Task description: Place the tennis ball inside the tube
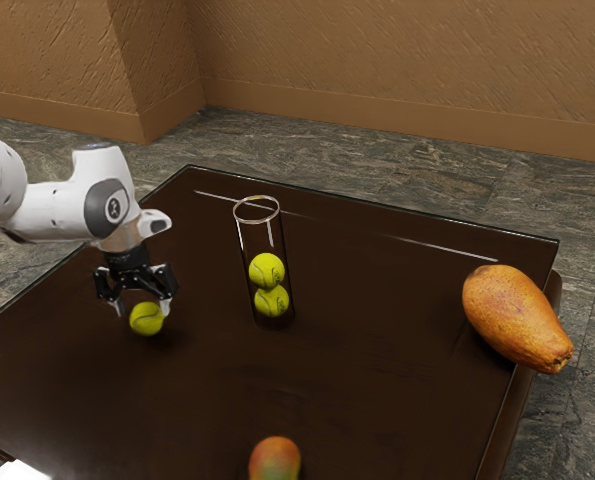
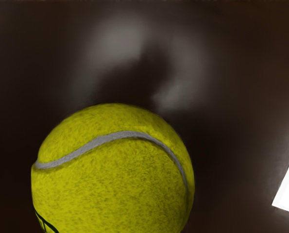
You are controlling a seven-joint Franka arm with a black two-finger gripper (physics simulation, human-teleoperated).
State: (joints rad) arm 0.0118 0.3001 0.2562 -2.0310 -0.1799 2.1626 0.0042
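Claw (image 1: 142, 307) stands wide, ball (image 1: 147, 320) low between its tips, nearer than the tube (image 1: 258, 240) to the desk (image 1: 47, 290) edge at the exterior view's left.

End effector (image 1: 142, 311) low — downward, fingers apart

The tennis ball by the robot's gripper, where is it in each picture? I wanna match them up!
Exterior view: on the exterior view's left, the yellow ball is between and just below the open gripper's fingertips.
Wrist view: it's the big yellow ball with a curvy grey line, close under the hand.
Landmark in both: the dark brown tabletop around the ball.
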